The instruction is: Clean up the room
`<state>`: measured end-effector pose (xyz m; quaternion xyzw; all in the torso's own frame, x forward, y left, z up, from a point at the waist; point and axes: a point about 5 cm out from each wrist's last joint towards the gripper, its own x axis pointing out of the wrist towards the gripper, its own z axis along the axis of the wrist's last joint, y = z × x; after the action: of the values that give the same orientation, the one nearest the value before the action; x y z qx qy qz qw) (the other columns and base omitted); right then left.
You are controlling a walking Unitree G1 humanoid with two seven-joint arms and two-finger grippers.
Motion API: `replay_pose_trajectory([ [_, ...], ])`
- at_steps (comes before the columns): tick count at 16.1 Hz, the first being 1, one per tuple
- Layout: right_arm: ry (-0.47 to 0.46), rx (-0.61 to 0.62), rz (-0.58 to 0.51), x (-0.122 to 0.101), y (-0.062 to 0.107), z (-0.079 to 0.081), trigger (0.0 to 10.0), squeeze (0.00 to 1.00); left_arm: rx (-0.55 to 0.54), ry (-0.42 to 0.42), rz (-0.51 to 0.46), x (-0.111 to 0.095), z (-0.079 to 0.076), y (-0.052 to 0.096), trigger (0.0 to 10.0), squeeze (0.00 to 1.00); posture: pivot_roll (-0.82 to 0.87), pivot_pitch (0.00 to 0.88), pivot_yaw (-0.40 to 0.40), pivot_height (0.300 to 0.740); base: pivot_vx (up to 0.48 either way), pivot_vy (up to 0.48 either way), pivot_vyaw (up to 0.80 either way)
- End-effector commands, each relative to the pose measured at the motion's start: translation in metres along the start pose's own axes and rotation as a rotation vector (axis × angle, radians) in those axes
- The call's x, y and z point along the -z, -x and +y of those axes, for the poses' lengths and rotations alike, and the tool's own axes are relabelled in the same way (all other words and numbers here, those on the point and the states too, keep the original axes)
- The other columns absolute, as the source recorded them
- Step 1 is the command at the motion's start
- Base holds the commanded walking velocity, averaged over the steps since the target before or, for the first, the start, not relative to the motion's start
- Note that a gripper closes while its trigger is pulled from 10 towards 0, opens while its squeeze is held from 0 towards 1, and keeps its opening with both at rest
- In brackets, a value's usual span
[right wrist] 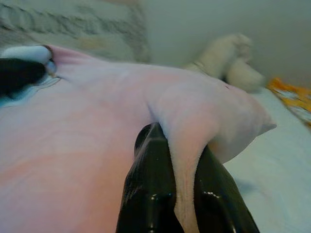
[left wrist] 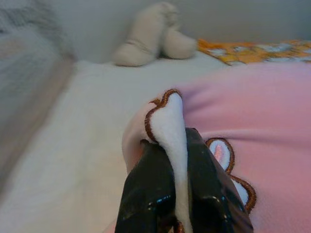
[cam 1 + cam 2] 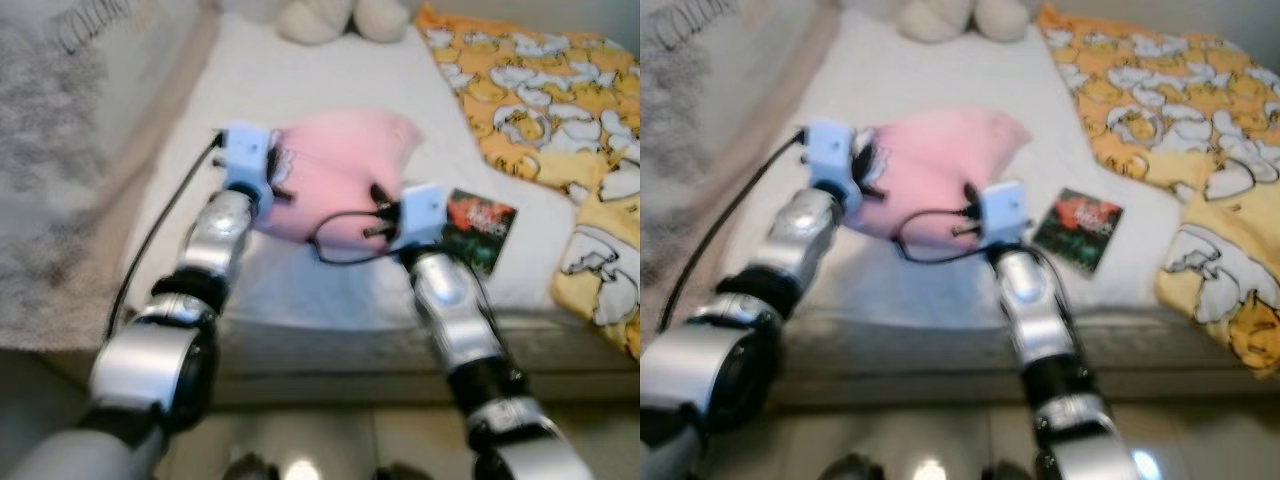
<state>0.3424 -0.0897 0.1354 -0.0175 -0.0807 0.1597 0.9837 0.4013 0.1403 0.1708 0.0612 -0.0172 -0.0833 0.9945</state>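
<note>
A pink plush pillow (image 3: 335,175) with white, brown-edged patches is held up over the white bed (image 3: 300,80) between my two arms. My left gripper (image 2: 177,160) is shut on a white brown-rimmed flap at the pillow's left end (image 3: 272,170). My right gripper (image 1: 182,160) is shut on a fold of pink fabric at its near right side (image 3: 385,205). The black fingers (image 2: 146,194) pinch the flap from both sides. The right fingers (image 1: 150,189) clamp the pink fold the same way.
A dark booklet (image 3: 480,230) lies on the bed right of my right wrist. An orange and white duck-print blanket (image 3: 540,90) covers the bed's right side. A beige plush toy (image 3: 340,18) sits at the head. A grey patterned blanket (image 3: 60,150) hangs on the left.
</note>
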Motion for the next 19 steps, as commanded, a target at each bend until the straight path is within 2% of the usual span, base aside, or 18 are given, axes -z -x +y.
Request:
replay_pose_trajectory([
  [1, -0.001, 0.136, 0.012, 0.004, 0.01, -0.035, 10.0, 0.0, -0.181, 0.031, -0.065, -0.019, 0.037, 0.0, 10.0, 0.0, 0.01, 0.0, -0.006, 0.74, 0.244, 0.416, 0.0],
  [4, 0.003, 0.133, 0.013, 0.003, 0.01, -0.036, 10.0, 0.0, -0.184, 0.038, -0.056, -0.02, 0.033, -0.001, 10.0, 0.0, 0.01, 0.0, -0.006, 0.74, 0.281, 0.39, 0.0],
  [8, 0.011, 0.144, 0.015, 0.003, 0.009, -0.039, 10.0, 0.0, -0.192, 0.006, -0.015, -0.017, 0.025, -0.004, 10.0, 0.0, 0.0, 0.0, -0.003, 0.74, 0.46, 0.0, 0.68],
  [15, 0.022, 0.165, 0.043, 0.006, 0.011, -0.044, 10.0, 0.0, -0.185, 0.005, 0.0, -0.017, 0.018, -0.006, 10.0, 0.0, 0.0, 0.0, 0.007, 0.74, 0.48, 0.0, 0.6],
  [17, 0.051, 0.139, 0.093, 0.007, 0.003, -0.052, 10.0, 0.0, -0.21, 0.043, 0.043, -0.015, 0.008, -0.009, 10.0, 0.0, 0.0, 0.0, 0.008, 0.74, 0.48, 0.0, 0.0],
  [19, 0.065, 0.14, 0.09, 0.003, -0.001, -0.056, 10.0, 0.0, -0.208, 0.076, 0.061, -0.013, 0.0, -0.01, 10.0, 0.0, 0.0, 0.0, 0.011, 0.74, 0.48, 0.0, 0.0],
])
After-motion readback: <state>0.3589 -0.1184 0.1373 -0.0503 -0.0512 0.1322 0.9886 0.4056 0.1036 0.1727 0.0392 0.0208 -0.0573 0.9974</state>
